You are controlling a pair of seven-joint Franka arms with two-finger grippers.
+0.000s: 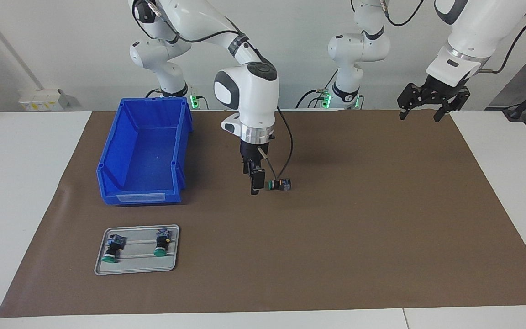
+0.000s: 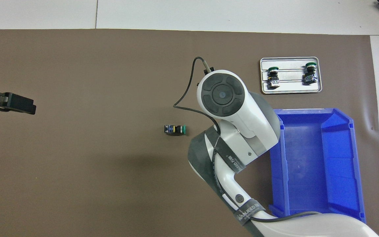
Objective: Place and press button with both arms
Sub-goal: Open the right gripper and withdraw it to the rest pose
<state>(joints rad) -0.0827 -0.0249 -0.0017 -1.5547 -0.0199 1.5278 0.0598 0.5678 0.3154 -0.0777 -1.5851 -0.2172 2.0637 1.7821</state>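
Observation:
A button lies on its side on the brown mat near the middle. Its green cap points toward the right arm's end of the table. My right gripper is moving well above the mat near that cap, open, with nothing between its fingers and a clear gap to the button. In the overhead view its wrist hides the fingers. My left gripper waits open and raised over the mat's edge at the left arm's end.
A grey tray at the right arm's end, farther from the robots, carries two more green-capped buttons. An empty blue bin stands nearer to the robots than the tray.

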